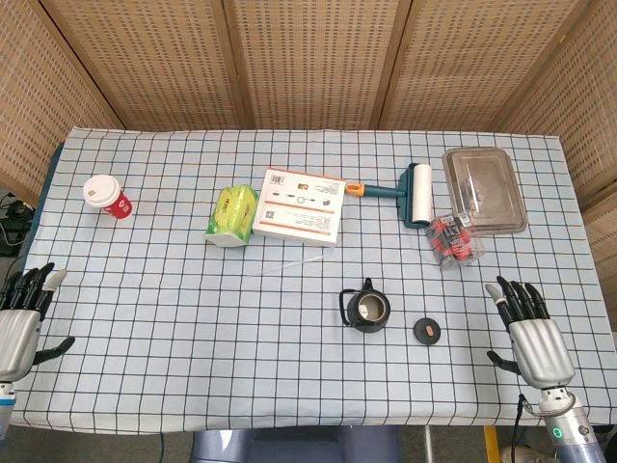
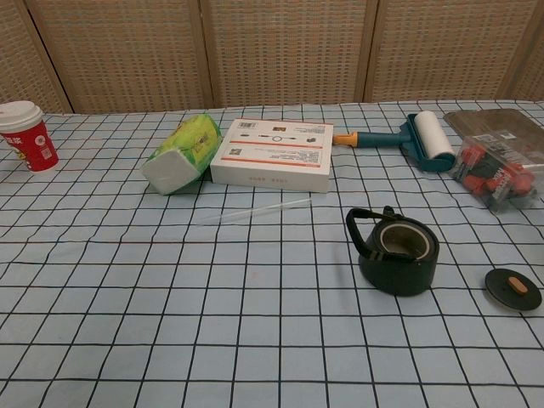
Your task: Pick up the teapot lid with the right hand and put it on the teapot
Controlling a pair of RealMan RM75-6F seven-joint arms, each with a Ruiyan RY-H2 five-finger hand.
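the right hand [image 1: 538, 340] is hovering near the surface's [image 1: 193, 318] front edge with its fingers [image 1: 516, 297] spread apart, holding nothing. one teapot lid [image 1: 427, 331] is lying flat just left of those fingers, and one open teapot [image 1: 366, 311] is standing further left, close beside the lid but apart from it. the left hand [image 1: 19, 323] is hovering at the opposite edge, fingers apart and empty. one red cup [image 1: 107, 196], one white box [image 1: 301, 206], one green packet [image 1: 231, 214] and one lint roller [image 1: 410, 194] are sitting well beyond the fingers.
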